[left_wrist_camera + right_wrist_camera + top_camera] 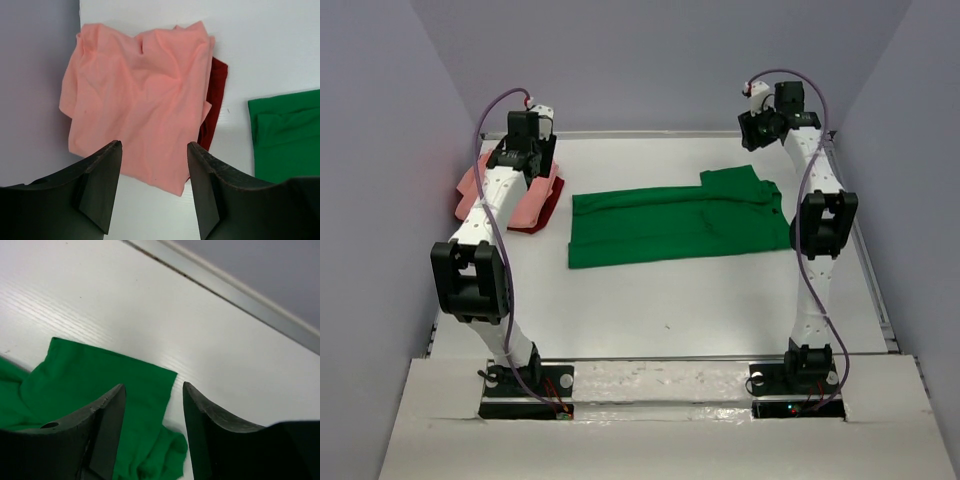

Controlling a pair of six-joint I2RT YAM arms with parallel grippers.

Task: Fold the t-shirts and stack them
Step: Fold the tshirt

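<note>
A bright green t-shirt (675,222) lies flat, folded into a long band, across the middle of the table (720,300). A crumpled salmon-pink t-shirt (140,95) lies at the far left on a dark red cloth (216,100). My left gripper (154,152) hangs open above the pink shirt's near edge, holding nothing. Over the green shirt's far right sleeve (105,375), my right gripper (154,390) stands open and empty. The green shirt's left end (287,140) shows in the left wrist view.
Grey walls enclose the table on the left, back and right. A metal rail (230,290) runs along the table's far edge. The left wall (35,75) stands right beside the pink shirt.
</note>
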